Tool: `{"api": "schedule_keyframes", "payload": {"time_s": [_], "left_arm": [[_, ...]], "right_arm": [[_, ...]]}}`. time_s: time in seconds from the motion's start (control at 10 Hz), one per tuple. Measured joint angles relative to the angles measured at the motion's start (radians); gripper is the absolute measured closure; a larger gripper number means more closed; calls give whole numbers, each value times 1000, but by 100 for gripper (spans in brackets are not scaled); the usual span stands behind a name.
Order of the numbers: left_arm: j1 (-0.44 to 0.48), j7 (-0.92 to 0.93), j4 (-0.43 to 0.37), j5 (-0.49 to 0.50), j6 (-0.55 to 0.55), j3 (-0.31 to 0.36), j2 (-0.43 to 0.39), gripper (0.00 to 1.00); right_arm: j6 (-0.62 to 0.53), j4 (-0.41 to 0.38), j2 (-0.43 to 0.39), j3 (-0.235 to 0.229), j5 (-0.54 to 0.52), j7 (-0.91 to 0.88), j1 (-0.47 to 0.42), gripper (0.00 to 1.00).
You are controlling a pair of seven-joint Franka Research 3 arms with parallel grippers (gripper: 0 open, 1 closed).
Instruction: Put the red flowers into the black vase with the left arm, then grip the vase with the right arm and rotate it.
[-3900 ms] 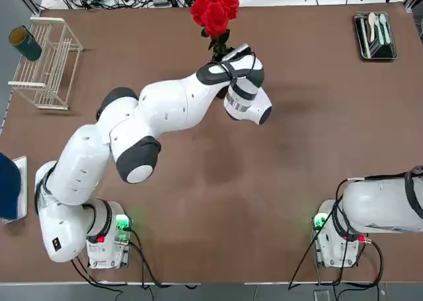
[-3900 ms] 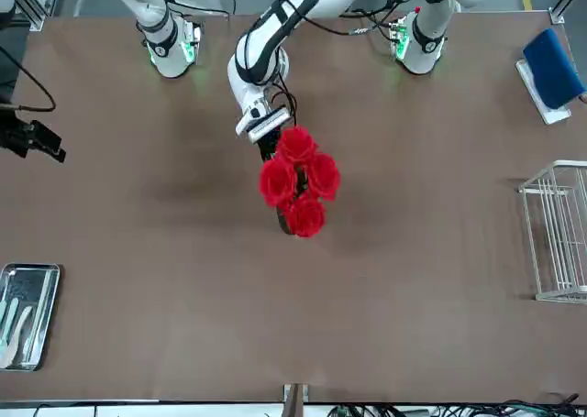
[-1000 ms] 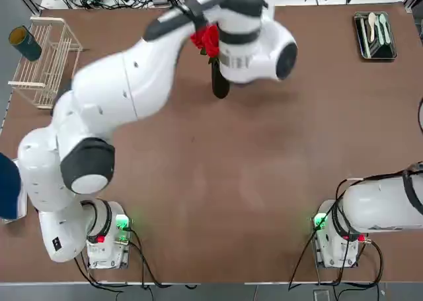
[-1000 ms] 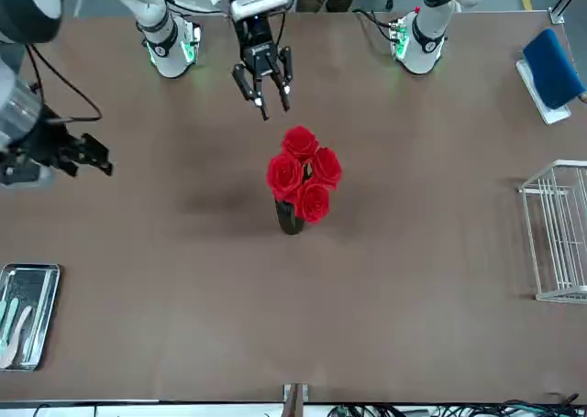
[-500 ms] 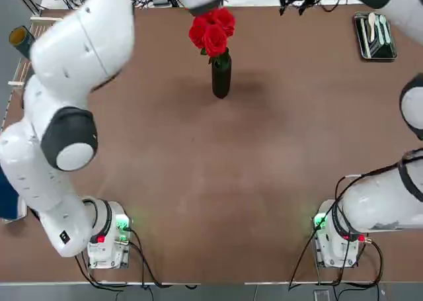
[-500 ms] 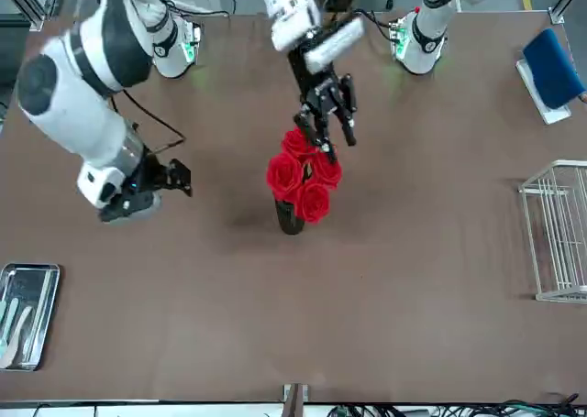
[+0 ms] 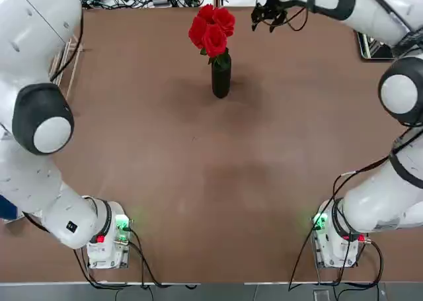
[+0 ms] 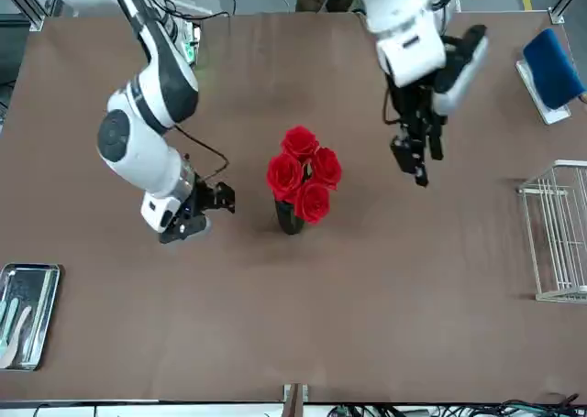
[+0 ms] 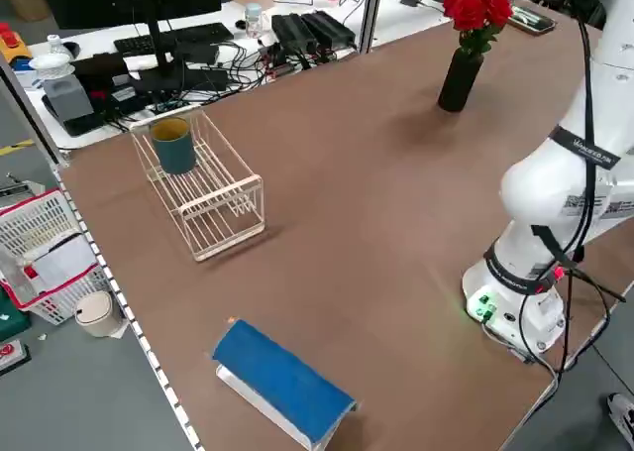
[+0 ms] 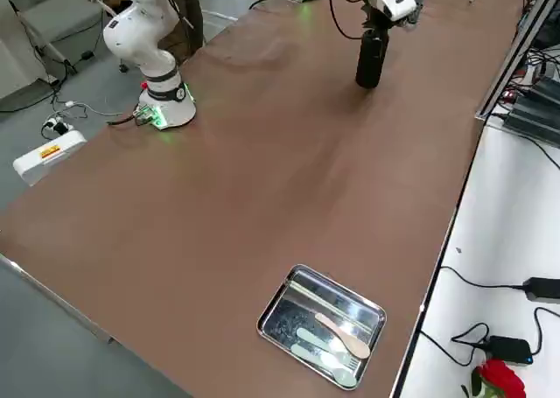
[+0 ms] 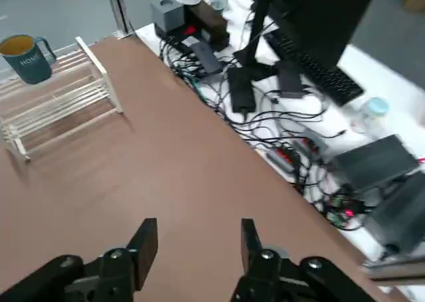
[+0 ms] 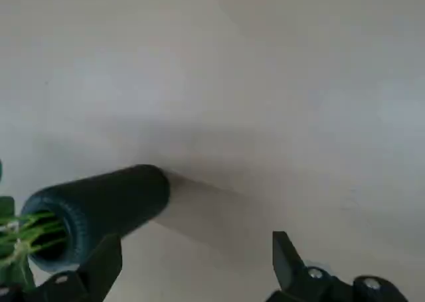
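A: Front view, left edge first. What's there?

B: Shiny metal tray with pale spoons in it, at the table corner. Next, the right gripper, raised and just beside the slim matte black vase, not touching.

A: Fingers?

B: Spread apart, nothing held. In the right wrist view the vase mouth sits off towards one finger, with green stems inside it.

A: Flowers?

B: The bunch of red roses stands upright in the vase, blooms above the mouth. The vase is mid-table towards the far side from the bases.

A: Further right?

B: The left gripper, raised above the table, well apart from the roses and pointing down. In the left wrist view both black fingers are parted and empty, with bare brown table under them.

A: Right edge?

B: White wire rack; the left side view shows a dark green cup in it. Blue-topped block sits at the corner.
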Motion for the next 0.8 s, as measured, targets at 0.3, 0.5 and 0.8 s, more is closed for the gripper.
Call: {"api": "schedule_keyframes", "payload": {"time_s": [0.3, 0.5, 0.8], "left_arm": [[144, 217, -6, -156, 1, -2, 0, 39], [221, 374, -6, -276, 1, -4, -7, 39], [329, 702, -67, -452, -14, -1, -74, 37]], "right_arm": [[88, 2, 67, 44, 0, 143, 68, 0], [97, 3, 80, 47, 0, 160, 98, 0], [99, -5, 94, 48, -1, 169, 120, 0]]}}
